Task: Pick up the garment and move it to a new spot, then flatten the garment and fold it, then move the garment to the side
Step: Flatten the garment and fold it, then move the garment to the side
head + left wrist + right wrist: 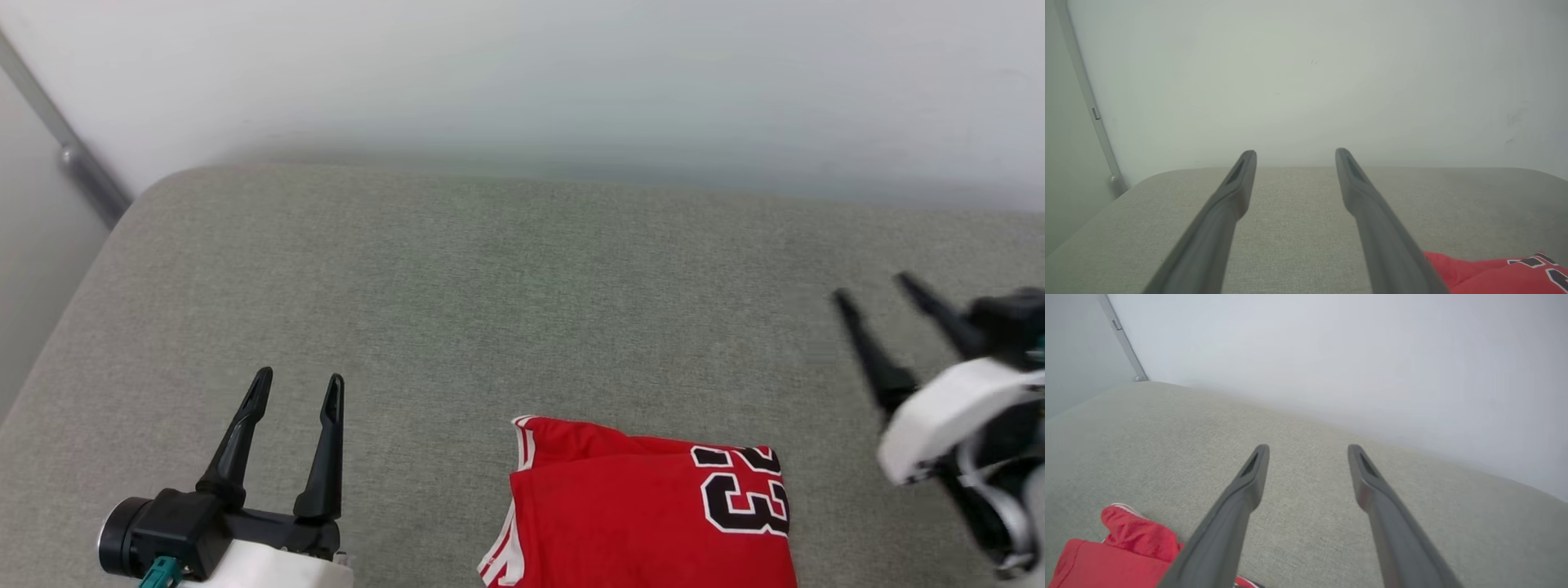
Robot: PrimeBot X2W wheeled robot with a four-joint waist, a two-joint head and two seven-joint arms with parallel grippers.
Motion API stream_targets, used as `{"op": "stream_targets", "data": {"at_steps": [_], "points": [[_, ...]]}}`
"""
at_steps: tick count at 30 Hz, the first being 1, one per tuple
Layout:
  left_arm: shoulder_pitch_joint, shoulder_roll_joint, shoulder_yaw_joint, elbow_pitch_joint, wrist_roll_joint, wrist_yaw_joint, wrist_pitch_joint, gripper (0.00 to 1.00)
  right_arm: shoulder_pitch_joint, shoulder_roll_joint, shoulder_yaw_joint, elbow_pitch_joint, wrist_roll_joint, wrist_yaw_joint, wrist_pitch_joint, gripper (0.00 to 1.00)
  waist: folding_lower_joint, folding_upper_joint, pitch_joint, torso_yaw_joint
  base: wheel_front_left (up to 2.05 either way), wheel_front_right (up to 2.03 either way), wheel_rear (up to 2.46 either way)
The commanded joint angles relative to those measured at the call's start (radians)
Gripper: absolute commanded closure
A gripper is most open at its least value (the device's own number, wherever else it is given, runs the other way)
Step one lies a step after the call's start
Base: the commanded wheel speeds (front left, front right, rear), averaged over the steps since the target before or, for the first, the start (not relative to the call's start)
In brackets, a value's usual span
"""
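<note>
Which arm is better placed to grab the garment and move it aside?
Right, probably. The right gripper is open and sits closer to the garment in the head view; the left gripper, also open, has more bare cushion to cross.

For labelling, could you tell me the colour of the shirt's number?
The number is black, outlined white; head view.

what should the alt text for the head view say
A red soft-fabric garment with white-striped trim and a black-and-white 23 lies folded at the bottom centre of a grey fabric cushion. The black two-fingered left gripper at lower left and right gripper at the right edge are both open, apart from it.
</note>
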Motion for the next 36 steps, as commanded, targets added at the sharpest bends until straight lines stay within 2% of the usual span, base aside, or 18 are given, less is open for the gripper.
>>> {"op": "stream_targets", "data": {"at_steps": [1, 3, 9, 15, 26, 36], "points": [[-0.009, -0.006, 0.010, -0.001, 0.007, -0.002, -0.002, 0.00, 0.024, -0.011, -0.058, -0.018, -0.013, 0.000, -0.065, 0.00, 0.0000, 0.0000, 0.007, -0.011, 0.00, 0.00, 0.00], [-0.011, -0.015, 0.013, 0.000, 0.004, -0.002, -0.002, 0.00, 0.048, -0.013, -0.106, -0.039, -0.018, 0.000, -0.135, 0.00, 0.0000, 0.0000, 0.012, -0.015, 0.00, 0.00, 0.00], [-0.015, -0.022, 0.006, -0.004, -0.001, -0.002, -0.002, 0.00, 0.163, 0.052, -0.226, -0.121, -0.035, 0.000, -0.316, 0.00, 0.0000, 0.0000, 0.028, -0.018, 0.00, 0.00, 0.00], [-0.007, -0.024, -0.005, -0.003, -0.001, -0.002, -0.002, 0.00, 0.269, 0.143, -0.252, -0.200, -0.058, 0.000, -0.422, 0.00, 0.0000, 0.0000, 0.028, -0.014, 0.00, 0.00, 0.00], [0.005, -0.034, -0.023, 0.000, -0.004, -0.002, -0.002, 0.00, 0.334, 0.187, -0.227, -0.187, -0.102, 0.000, -0.473, 0.00, 0.0000, 0.0000, 0.017, -0.014, 0.00, 0.00, 0.00], [-0.002, -0.031, -0.026, 0.001, -0.006, -0.002, -0.002, 0.00, 0.325, 0.181, -0.213, -0.176, -0.085, 0.000, -0.427, 0.00, 0.0000, 0.0000, 0.020, -0.012, 0.00, 0.00, 0.00]]}}
